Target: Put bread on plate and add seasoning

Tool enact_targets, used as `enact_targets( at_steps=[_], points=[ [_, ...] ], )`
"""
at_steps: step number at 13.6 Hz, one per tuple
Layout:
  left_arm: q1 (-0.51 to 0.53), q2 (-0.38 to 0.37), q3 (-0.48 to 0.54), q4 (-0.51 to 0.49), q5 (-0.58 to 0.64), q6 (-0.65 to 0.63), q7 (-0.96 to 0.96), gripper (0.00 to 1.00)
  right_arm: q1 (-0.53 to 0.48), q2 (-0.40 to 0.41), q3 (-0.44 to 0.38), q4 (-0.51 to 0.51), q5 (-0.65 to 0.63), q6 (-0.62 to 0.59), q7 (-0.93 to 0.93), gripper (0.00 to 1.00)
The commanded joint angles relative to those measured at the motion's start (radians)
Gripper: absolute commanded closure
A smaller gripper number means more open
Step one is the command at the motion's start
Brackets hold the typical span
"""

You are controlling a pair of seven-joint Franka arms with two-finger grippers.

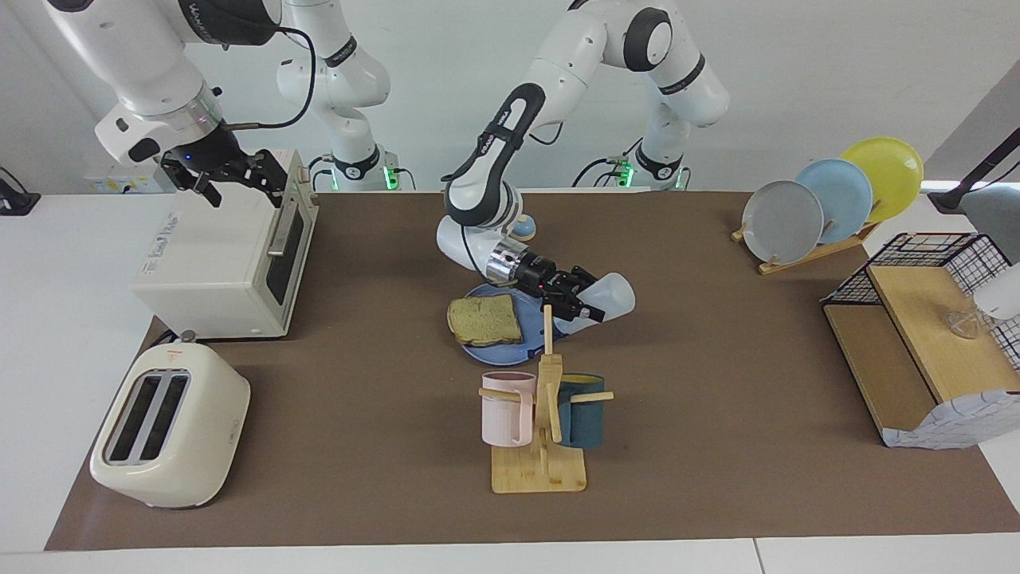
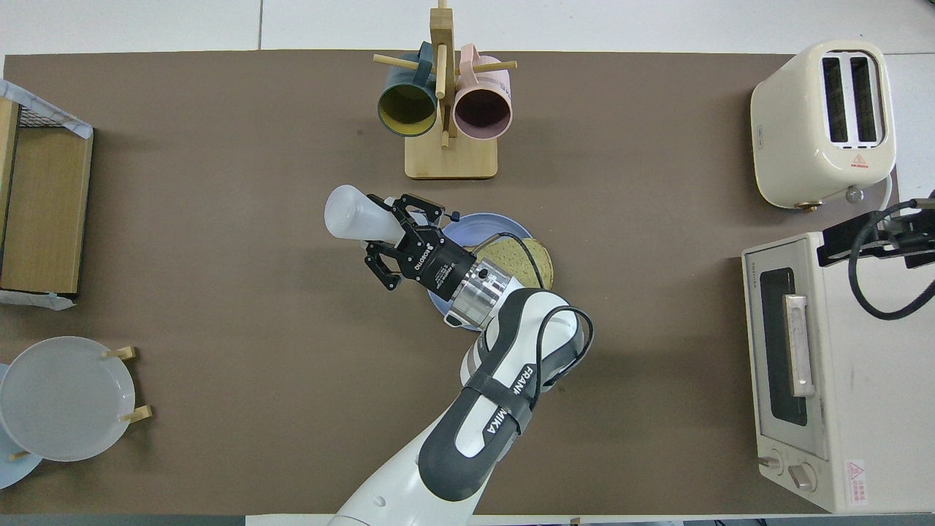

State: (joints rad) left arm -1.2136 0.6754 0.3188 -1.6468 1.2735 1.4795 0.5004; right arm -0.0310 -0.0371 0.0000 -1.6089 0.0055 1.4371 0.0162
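Left gripper (image 1: 580, 304) clamped on seasoning bottle (image 1: 610, 294), held tilted at frame centre, off plate (image 1: 488, 348) edge. Bread (image 1: 484, 318) lies on plate. Bottle best brought back over bread, cap kept lowest. Right gripper (image 1: 239, 177) spread, empty, waits upper left.

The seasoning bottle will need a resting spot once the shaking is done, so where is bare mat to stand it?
The widest bare stretch lies between the plate and the wooden shelf, toward the left arm's end. It is crowded around the plate: the bread, the mug rack and the left gripper holding the seasoning.
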Motion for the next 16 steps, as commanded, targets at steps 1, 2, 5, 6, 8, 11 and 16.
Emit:
enact_targets(
  at_steps=[1,2,5,6,8,11,16],
  points=[
    [-0.069,0.016,0.003,0.045,-0.043,-0.021,0.010,1.00,-0.014,0.006,0.011,0.012,-0.001,-0.001,-0.018,0.00],
    [-0.083,0.016,0.003,0.050,-0.054,-0.024,0.010,1.00,-0.014,0.003,0.011,0.012,-0.001,-0.001,-0.018,0.00],
    [-0.061,0.018,0.002,0.048,-0.056,-0.007,0.010,1.00,-0.015,0.002,0.011,0.010,-0.001,-0.001,-0.018,0.00],
    [-0.037,0.019,0.002,0.048,-0.054,0.002,0.009,1.00,-0.015,0.002,0.011,0.010,-0.001,-0.001,-0.018,0.00],
    [0.012,0.030,0.002,0.050,-0.059,0.015,0.009,1.00,-0.015,0.002,0.011,0.010,-0.001,-0.001,-0.018,0.00],
    [0.022,-0.023,0.011,0.035,-0.179,0.092,-0.019,1.00,-0.015,0.003,0.011,0.010,-0.001,-0.001,-0.018,0.00],
    [0.124,-0.236,0.013,-0.010,-0.351,0.194,-0.042,1.00,-0.015,0.002,0.011,0.010,-0.001,-0.001,-0.018,0.00]
  ],
)
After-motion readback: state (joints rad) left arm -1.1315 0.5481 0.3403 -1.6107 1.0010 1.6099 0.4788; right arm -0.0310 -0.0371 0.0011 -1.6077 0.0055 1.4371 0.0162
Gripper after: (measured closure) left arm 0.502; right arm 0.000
